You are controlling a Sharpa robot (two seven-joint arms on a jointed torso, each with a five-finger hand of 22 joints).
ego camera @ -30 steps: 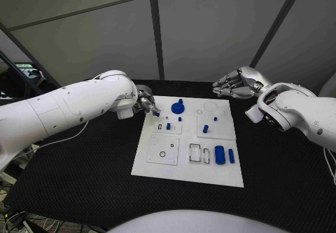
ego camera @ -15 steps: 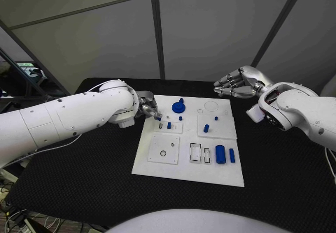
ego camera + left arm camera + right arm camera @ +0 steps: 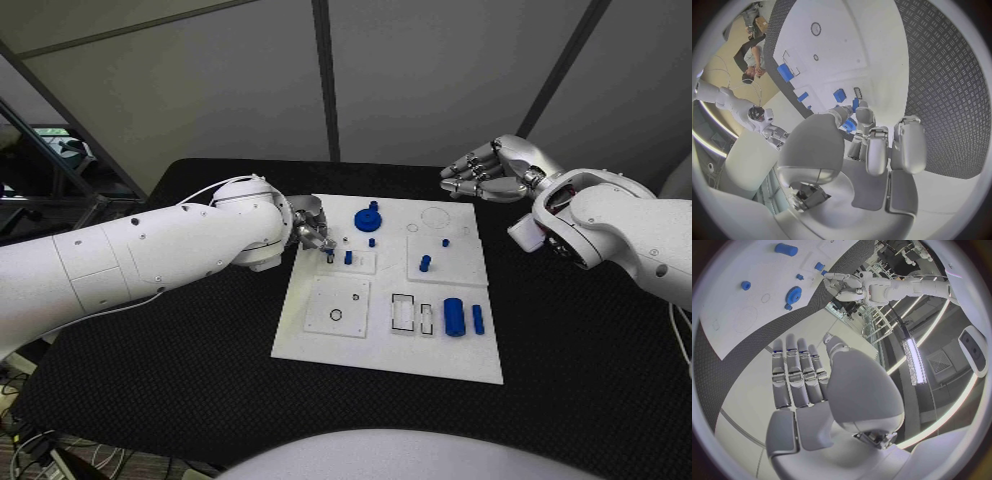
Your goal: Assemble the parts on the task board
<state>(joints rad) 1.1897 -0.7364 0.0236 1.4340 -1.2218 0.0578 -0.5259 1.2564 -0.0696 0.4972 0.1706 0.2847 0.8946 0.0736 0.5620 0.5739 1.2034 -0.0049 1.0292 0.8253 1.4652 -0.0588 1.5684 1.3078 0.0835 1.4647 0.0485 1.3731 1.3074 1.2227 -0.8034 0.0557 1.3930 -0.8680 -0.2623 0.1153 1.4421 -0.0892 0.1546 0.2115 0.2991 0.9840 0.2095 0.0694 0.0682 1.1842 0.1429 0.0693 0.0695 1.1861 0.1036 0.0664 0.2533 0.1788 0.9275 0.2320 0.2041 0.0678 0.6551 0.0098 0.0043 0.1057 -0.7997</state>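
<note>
The white task board (image 3: pixel 387 352) lies mid-table. My left hand (image 3: pixel 309 237) hovers over its far left edge and pinches a small blue part (image 3: pixel 849 125) between its fingertips, just above the small slotted plate (image 3: pixel 349 263) where a blue peg (image 3: pixel 348 258) stands. A blue gear (image 3: pixel 368 220), a peg (image 3: pixel 424 265), a thick cylinder (image 3: pixel 453 318) and a thin bar (image 3: pixel 476 320) sit on the board. My right hand (image 3: pixel 490 170) is raised beyond the board's far right corner, empty, fingers stretched out (image 3: pixel 795 375).
The black mat (image 3: pixel 173 340) surrounds the board. A square plate with a round hole (image 3: pixel 336 308) and rectangular slots (image 3: pixel 410 315) lie on the board's near half. My left arm (image 3: pixel 159 250) crosses the table's left side.
My left hand, with the small blue part, has moved a little nearer along the board's left edge, toward the slotted plate. The right hand has stayed put.
</note>
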